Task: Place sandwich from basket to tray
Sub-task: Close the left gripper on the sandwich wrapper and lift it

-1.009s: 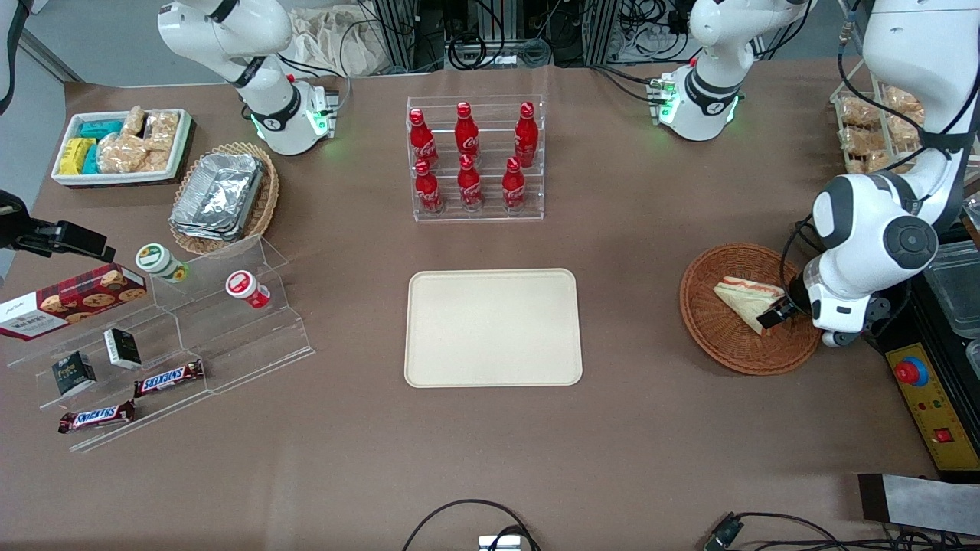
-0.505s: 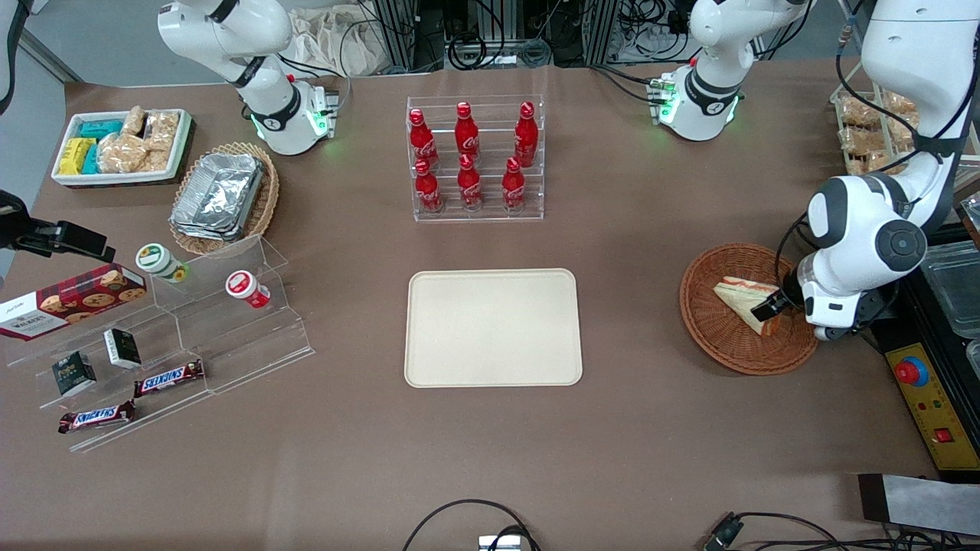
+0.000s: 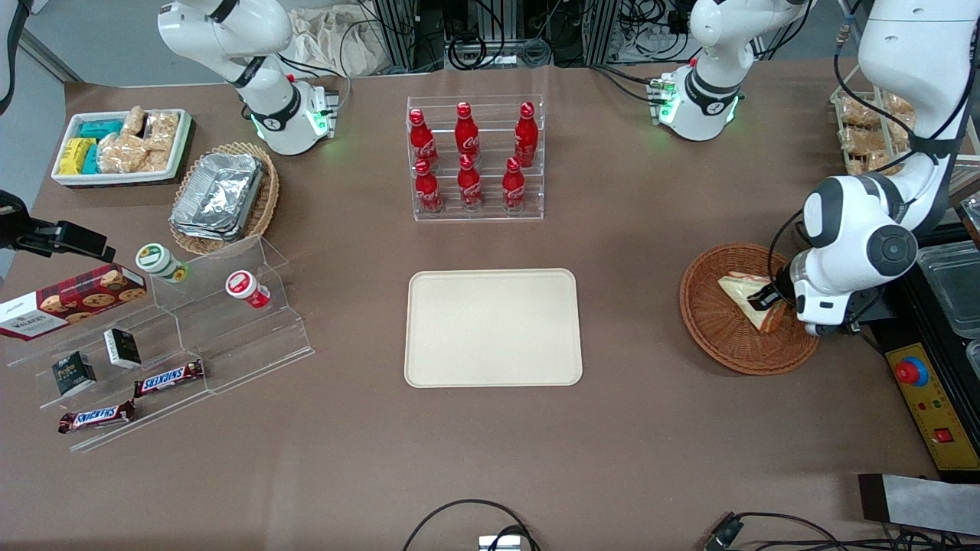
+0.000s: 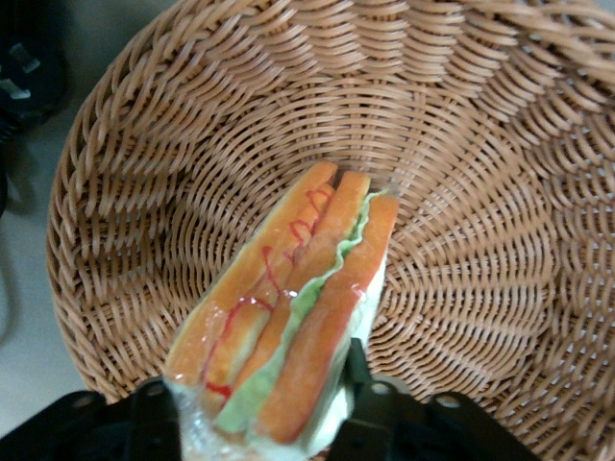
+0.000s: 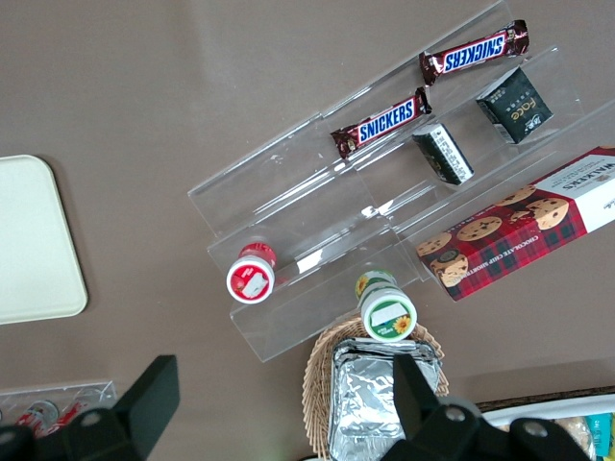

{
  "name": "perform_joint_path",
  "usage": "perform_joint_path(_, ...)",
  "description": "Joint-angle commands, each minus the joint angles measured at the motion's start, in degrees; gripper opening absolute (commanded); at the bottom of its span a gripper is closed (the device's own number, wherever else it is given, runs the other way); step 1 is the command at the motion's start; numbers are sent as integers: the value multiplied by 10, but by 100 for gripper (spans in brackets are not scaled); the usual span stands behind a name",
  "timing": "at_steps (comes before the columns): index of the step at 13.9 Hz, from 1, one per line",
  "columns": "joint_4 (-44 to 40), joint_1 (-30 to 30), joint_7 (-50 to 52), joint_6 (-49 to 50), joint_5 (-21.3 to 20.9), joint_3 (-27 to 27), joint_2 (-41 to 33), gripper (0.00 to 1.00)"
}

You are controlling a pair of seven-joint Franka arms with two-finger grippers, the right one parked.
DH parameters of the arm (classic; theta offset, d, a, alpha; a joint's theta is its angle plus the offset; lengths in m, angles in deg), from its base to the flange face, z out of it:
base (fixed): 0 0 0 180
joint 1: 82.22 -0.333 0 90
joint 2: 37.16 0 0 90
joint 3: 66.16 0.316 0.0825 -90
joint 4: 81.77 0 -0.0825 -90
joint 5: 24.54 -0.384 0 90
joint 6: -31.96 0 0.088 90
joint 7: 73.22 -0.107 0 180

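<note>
One sandwich (image 3: 749, 300) (triangular wedge, pale bread, orange filling with a green leaf layer), located inside the basket (image 3: 720, 340), tipped with its layered edge facing up in the left wrist view (image 4: 288, 317).

End effector (image 3: 768, 300): over the basket, at the side toward the working arm's end of the bench (image 3: 651, 444); its two dark fingers (image 4: 370, 408) press on the sandwich's two bread faces, pinching the wedge. Whether the sandwich touches the basket floor cannot be told.

Basket: round, reddish-brown wicker (image 4: 480, 192), set on the bench toward the working arm's end.

Tray (image 3: 493, 327): cream-beige, rectangular with rounded corners, flat on the bench near its middle, well apart from the basket.

Other stock:
- Six red bottles (image 3: 468, 157) in a clear rack, farther from the front camera than the tray.
- Clear stepped display (image 3: 230, 337) toward the parked arm's end, holding two chocolate bars (image 3: 130, 396), two small dark boxes (image 3: 99, 360), two lidded cups (image 3: 203, 274) and a biscuit box (image 3: 73, 300).
- Oval wicker basket of foil containers (image 3: 222, 195).
- White bin of bagged snacks (image 3: 122, 145).
</note>
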State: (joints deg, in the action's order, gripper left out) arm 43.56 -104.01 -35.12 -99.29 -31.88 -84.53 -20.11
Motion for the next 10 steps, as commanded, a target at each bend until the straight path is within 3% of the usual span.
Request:
perform_joint_path(1,-41,2,2,71,-7,-4,-6,0)
perform_joint_path(7,-256,65,-45,317,-7,-12,-7,0)
perform_joint_path(10,-378,127,-60,438,-6,-13,4,0)
